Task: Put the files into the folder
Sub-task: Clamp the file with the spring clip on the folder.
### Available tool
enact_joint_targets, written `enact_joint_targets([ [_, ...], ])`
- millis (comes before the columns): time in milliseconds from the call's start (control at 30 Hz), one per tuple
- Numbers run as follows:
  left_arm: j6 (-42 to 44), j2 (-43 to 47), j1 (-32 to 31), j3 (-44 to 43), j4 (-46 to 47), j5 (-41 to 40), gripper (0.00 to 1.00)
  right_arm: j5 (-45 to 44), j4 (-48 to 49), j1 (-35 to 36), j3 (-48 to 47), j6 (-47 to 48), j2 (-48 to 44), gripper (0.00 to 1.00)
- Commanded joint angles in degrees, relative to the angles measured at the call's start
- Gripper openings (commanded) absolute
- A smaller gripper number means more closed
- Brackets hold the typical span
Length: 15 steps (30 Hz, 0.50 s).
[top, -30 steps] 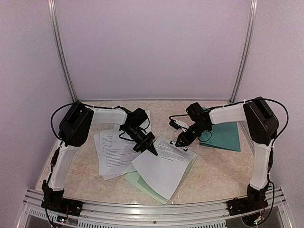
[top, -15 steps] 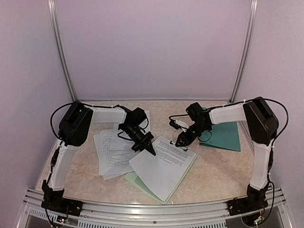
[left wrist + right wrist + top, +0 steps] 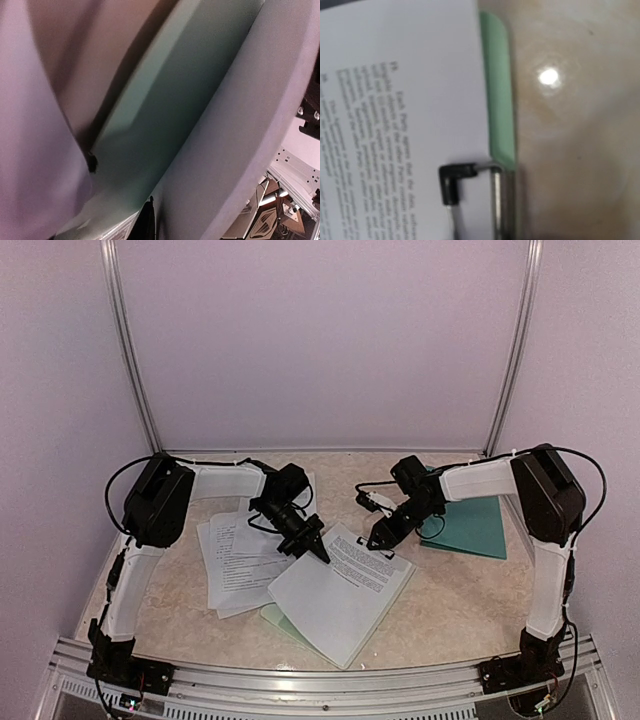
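A white printed sheet [image 3: 345, 590] lies on a pale mint-green clipboard [image 3: 283, 620]. My left gripper [image 3: 314, 548] is slightly open at the sheet's far left edge and lifts it slightly. In the left wrist view the raised sheet [image 3: 240, 115] curves above the mint board [image 3: 170, 100], and a dark fingertip [image 3: 147, 222] shows at the bottom. My right gripper [image 3: 380, 538] is partly open, with its tip at the clipboard's metal clip [image 3: 496, 200], which lies over the sheet [image 3: 405, 100]. The dark teal folder [image 3: 470, 525] lies closed behind the right gripper. More printed sheets [image 3: 235, 560] lie loose at the left.
The beige marble-pattern table [image 3: 450, 600] has side walls and a back wall around it. A metal rail [image 3: 320, 675] runs along the near edge. The right arm's cable hangs over the folder's near left corner.
The sheet in my left gripper has slid a little to the left and toward the near edge. It now covers more of the mint clipboard. The right gripper has barely moved.
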<state>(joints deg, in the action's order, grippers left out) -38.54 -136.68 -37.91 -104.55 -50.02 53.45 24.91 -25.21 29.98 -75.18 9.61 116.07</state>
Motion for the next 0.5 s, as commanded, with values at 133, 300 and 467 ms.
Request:
enact_joint_targets([
  [133,1.9,1.1,0.6,-1.2,-2.6,-3.8,0.26,-1.5,-2.4,0.3,0.1,-1.0,1.0,0.45],
  [300,3.1,3.7,1.3,-0.5,-3.9,-6.3,0.35,-3.7,-3.5,0.4,-0.2,-0.2,1.6,0.45],
  [467,3.9,5.8,2.1,0.0,-5.0,-9.0,0.41,-7.6,-4.7,1.8,0.8,1.4,1.9,0.46],
])
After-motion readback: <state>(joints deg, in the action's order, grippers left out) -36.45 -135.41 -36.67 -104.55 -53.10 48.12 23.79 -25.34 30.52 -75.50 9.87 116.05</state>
